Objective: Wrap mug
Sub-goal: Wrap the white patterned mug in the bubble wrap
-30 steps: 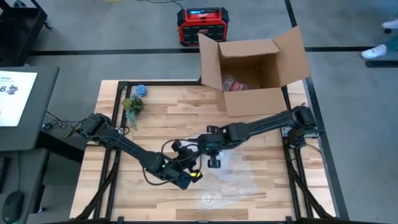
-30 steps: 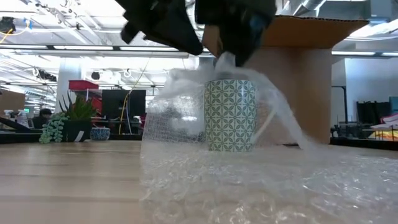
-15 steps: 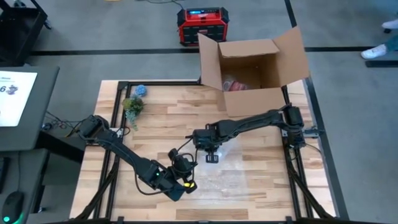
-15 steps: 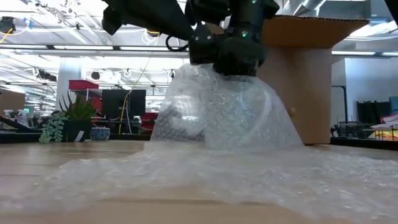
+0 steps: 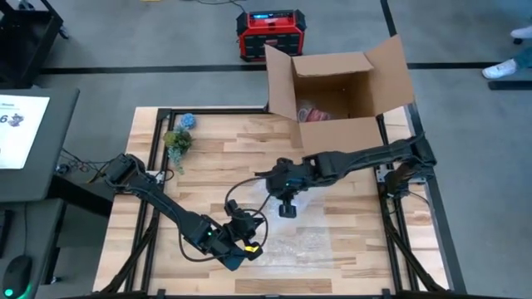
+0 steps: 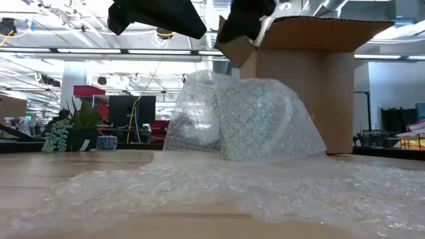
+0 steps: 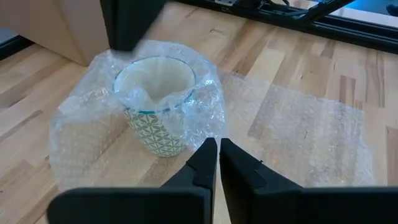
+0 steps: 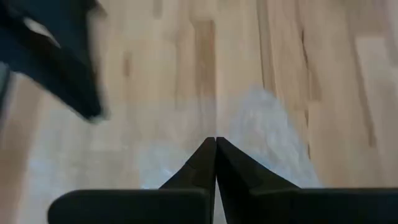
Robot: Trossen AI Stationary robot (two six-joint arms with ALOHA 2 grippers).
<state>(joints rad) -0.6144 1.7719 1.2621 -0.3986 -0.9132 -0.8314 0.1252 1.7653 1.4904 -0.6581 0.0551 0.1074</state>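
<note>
from my station, nearest the front edge i see the left gripper (image 5: 243,247) low over the table (image 5: 216,149), fingers (image 7: 205,163) pressed together and holding nothing, just beside the bubble wrap (image 6: 199,189) spread flat on the wood. farther in, the mug (image 7: 157,106) stands upright, green-patterned, with the wrap drawn up around its sides and over part of its rim. the right gripper (image 5: 286,209) hangs above it, fingers (image 8: 216,155) closed tight, nothing between them. beyond stands the open cardboard box (image 5: 341,91), and a small plant (image 5: 177,141) at the far left.
</note>
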